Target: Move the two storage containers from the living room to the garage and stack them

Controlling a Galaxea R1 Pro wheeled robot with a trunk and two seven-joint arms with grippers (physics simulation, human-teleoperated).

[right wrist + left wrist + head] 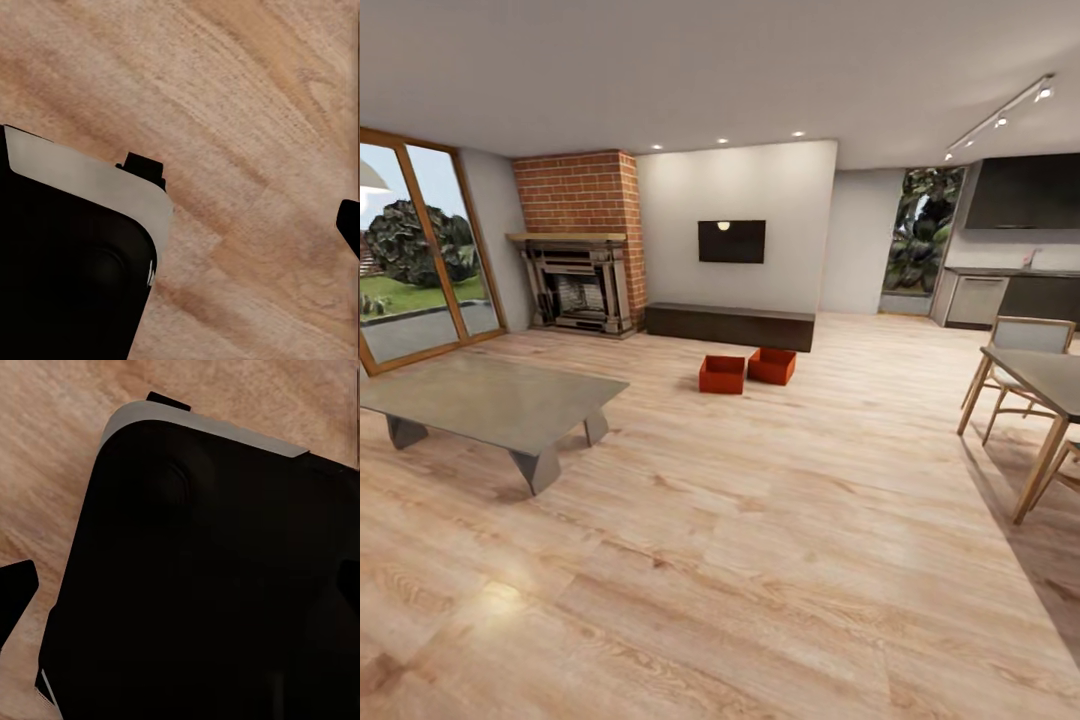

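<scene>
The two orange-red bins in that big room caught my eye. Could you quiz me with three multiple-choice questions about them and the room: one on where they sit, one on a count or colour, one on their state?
1. Where are the bins?
A. On the grey low table
B. On the wood floor in front of the long dark cabinet
C. On the dining table

2. How many bins are there?
A. One
B. Two
C. Four

3. How do the bins stand?
A. Stacked one on the other
B. Tipped on their sides
C. Side by side, open tops up

Answers:
1 B: the left bin and the right bin rest on the wood floor just before the cabinet, below the wall TV.
2 B: two orange-red boxes show.
3 C: both sit upright beside each other, and neither is on top.
</scene>
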